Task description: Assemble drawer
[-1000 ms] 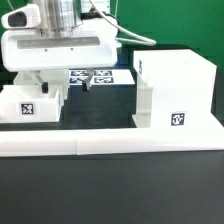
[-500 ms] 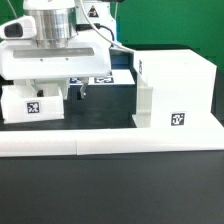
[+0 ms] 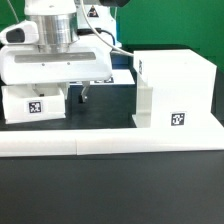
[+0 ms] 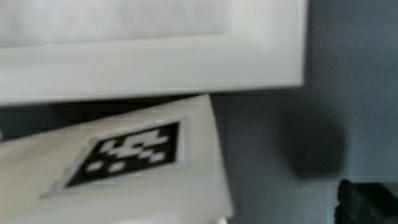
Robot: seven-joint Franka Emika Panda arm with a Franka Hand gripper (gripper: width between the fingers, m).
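In the exterior view my gripper hangs low over the small white tagged drawer part at the exterior view's left. One dark fingertip shows just beside that part's edge; the other is partly visible inside the part. The jaws look spread and hold nothing. The big white drawer box with a tag stands at the exterior view's right, apart from the gripper. In the wrist view the tagged part lies close below, a white panel lies beyond it, and one dark fingertip shows at the corner.
A long white ledge runs along the front of the table. The marker board is mostly hidden behind my gripper. A dark strip of table lies between the small part and the drawer box.
My gripper has come down toward the small tagged part and shifted slightly toward the exterior view's left. It now covers most of the marker board. The small tagged part has moved slightly to the exterior view's right.
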